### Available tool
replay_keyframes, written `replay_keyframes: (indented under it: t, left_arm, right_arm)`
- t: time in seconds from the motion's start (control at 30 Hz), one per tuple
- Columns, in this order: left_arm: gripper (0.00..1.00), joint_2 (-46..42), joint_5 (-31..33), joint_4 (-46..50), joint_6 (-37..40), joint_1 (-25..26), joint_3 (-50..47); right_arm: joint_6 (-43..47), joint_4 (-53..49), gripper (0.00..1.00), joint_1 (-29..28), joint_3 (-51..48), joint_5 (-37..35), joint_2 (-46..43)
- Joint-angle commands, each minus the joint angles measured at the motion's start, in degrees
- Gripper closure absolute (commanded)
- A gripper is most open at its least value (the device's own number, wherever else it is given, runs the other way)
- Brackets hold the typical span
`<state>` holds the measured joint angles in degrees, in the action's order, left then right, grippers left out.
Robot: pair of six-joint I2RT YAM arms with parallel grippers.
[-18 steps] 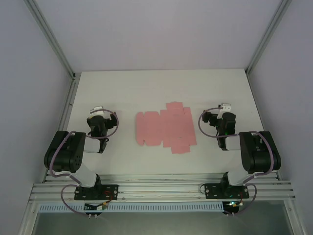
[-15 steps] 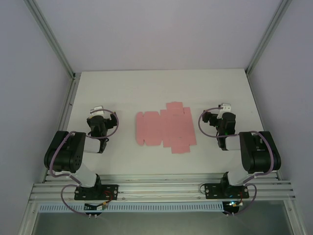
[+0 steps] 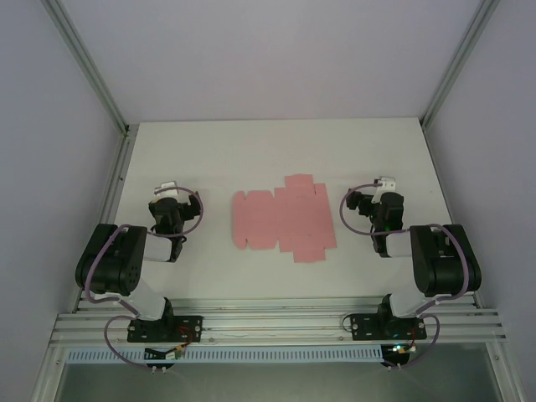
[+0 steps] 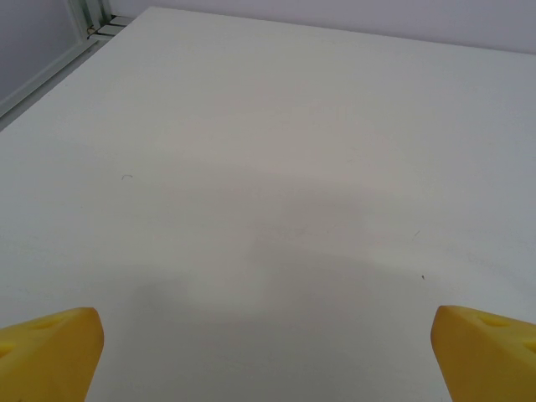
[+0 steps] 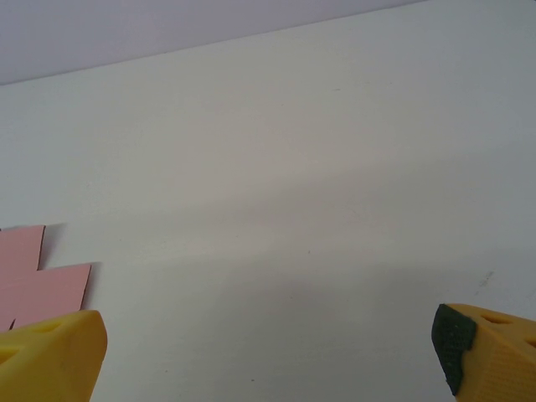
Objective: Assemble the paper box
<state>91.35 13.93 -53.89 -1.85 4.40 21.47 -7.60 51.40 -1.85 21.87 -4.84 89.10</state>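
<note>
Top view: I have the paper box [image 3: 282, 220] as a flat pink die-cut sheet, lying unfolded on the white table [image 3: 209, 151] in the gap between my two grippers. It sits off to the right of the left gripper [image 3: 167, 191] and off to the left of the right gripper [image 3: 385, 185], apart from both. Neither arm touches it.

Left wrist view: the left gripper [image 4: 268, 356] stands wide open. Its yellow fingertips [image 4: 50, 356] sit at opposite lower corners of the view, with bare table between and ahead of the jaws. They hold nothing.

Right wrist view: the right gripper [image 5: 268, 356] is likewise spread wide and empty, one yellow fingertip [image 5: 54, 356] at each lower corner. A stepped edge of the pink sheet [image 5: 33, 276] shows just above that left-hand fingertip, ahead of the jaws and outside their span. The space between the jaws is plain table.

Progress, as I judge it: no part of the assembly is done. Every flap and tab lies in the plane of the sheet, I see no raised crease, and no wall has been stood up. All of the work is left: approaching the sheet, lifting its panels, folding the sides up and tucking the tabs. From here I would expect both arms to be needed on so thin a card, one to pin it and one to fold.
</note>
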Motion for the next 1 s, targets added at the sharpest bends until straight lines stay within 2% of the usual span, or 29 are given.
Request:
replay_keyframes:
  t: [0.0, 0.07, 0.2, 0.27, 0.37, 0.43, 0.5, 0.6, 0.7, 0.8, 0.97]
  left_arm:
    - [0.0, 0.0, -0.8, 0.6, 0.7, 0.3, 0.8]
    - [0.0, 0.0, -0.8, 0.5, 0.7, 0.3, 0.8]
    - [0.0, -0.7, -0.2, 1.7, 0.6, 0.3, 1.2]
    - [0.0, -4.8, 0.8, 9.4, 0.3, 0.3, 3.5]
    - [0.0, -14.7, 1.6, 29.0, -4.1, 0.3, 9.3]
    - [0.0, -20.2, -3.0, 41.8, -9.6, 0.3, 13.6]
    - [0.0, -22.8, -9.3, 50.3, -16.0, 0.3, 16.4]
    - [0.0, -22.7, -19.6, 55.7, -24.8, 0.3, 17.9]
    - [0.0, -19.6, -31.4, 53.7, -26.7, 0.9, 17.6]
    - [0.0, -16.0, -35.8, 55.1, -26.7, 2.0, 19.1]
    - [0.0, -9.9, -41.7, 54.9, -24.7, 4.3, 20.9]
  right_arm:
    - [-0.9, 0.8, 0.0, 0.3, 0.7, 0.9, 0.0]
    - [-1.1, 0.3, 0.0, 0.3, 0.9, -0.1, -0.4]
    - [-0.5, -8.2, 0.0, 0.3, 3.7, 0.6, -5.0]
    - [0.1, -16.2, 0.0, 0.0, 6.1, 1.2, -9.5]
    - [-5.8, -33.6, 0.0, -1.2, 12.6, 0.0, -17.5]
    - [-10.8, -44.9, 0.0, -2.9, 17.4, 2.2, -20.5]
    - [-15.8, -56.7, 0.0, -6.0, 22.3, 3.5, -20.8]
    - [-22.0, -70.5, 0.16, -9.9, 27.2, 6.6, -17.0]
    - [-24.5, -73.7, 0.32, -11.6, 27.7, 13.0, -11.8]
    - [-25.1, -72.4, 0.44, -13.6, 27.7, 17.1, -6.5]
    - [-26.3, -70.3, 0.49, -16.2, 29.2, 20.5, 2.8]
